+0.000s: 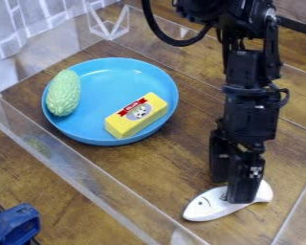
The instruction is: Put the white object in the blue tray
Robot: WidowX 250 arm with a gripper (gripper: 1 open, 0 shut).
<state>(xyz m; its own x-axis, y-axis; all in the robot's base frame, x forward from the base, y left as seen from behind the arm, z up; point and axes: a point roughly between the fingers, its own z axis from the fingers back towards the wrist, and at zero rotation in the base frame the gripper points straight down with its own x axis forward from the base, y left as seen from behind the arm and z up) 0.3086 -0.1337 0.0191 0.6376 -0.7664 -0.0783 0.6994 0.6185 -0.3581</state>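
I see one white object [224, 199] flat on the wooden table [130, 182] near the front right, its long axis running diagonally, rounded wide end toward the lower left. My gripper [244, 188] stands over its far end with jaws spread wide; whether they touch it I can't quite tell. Well apart on the left is one blue tray [168, 86], holding one yellow block [135, 115] and one green oval object [64, 92]. Clear panels [66, 167] edge the table.
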